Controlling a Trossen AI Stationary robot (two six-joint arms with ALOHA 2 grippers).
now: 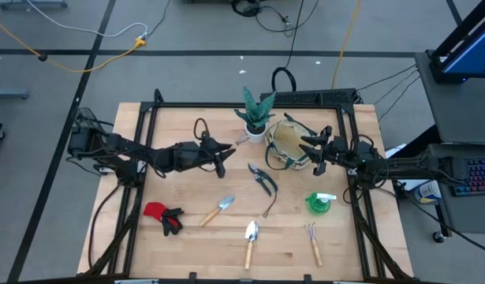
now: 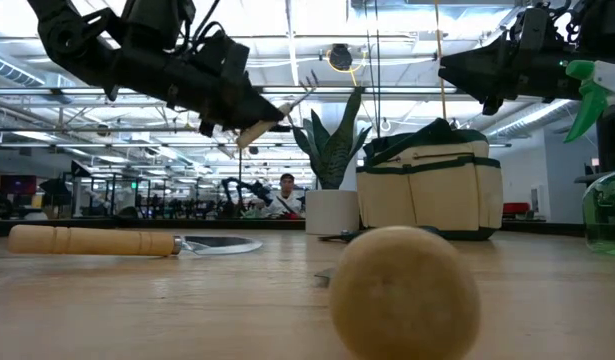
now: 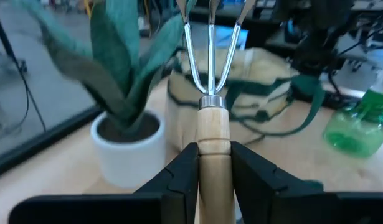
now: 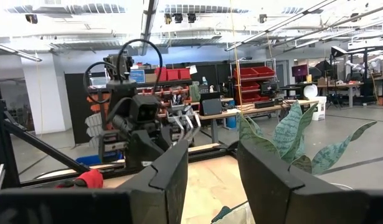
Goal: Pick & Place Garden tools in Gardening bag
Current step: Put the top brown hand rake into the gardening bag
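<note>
My left gripper [image 1: 221,152] is shut on a wooden-handled hand fork [image 3: 210,74] with three metal tines. It holds the fork in the air left of the plant, tines toward the beige gardening bag [image 1: 288,146]. My right gripper [image 1: 309,150] hovers open and empty over the bag's right rim. The bag stands upright on the table [image 2: 427,190]. On the table lie dark pruning shears [image 1: 263,180], a green spray bottle [image 1: 321,203], red-and-black gloves [image 1: 163,214], two trowels [image 1: 218,209] [image 1: 250,239] and a small rake [image 1: 313,243]. My left gripper pinches the fork's wooden handle [image 3: 214,155] between its two fingers [image 3: 182,177], just below the metal collar. The fingers lie across the handle. The fork is lifted clear of the table and tilted, tines up [image 2: 305,85], with the handle's free end sticking out below the gripper [image 2: 255,132].
A green plant in a white pot [image 1: 256,118] stands just left of the bag, close to the fork's tines. A black frame [image 1: 226,105] edges the table's far side and both sides. A person sits in the room beyond [image 2: 285,195].
</note>
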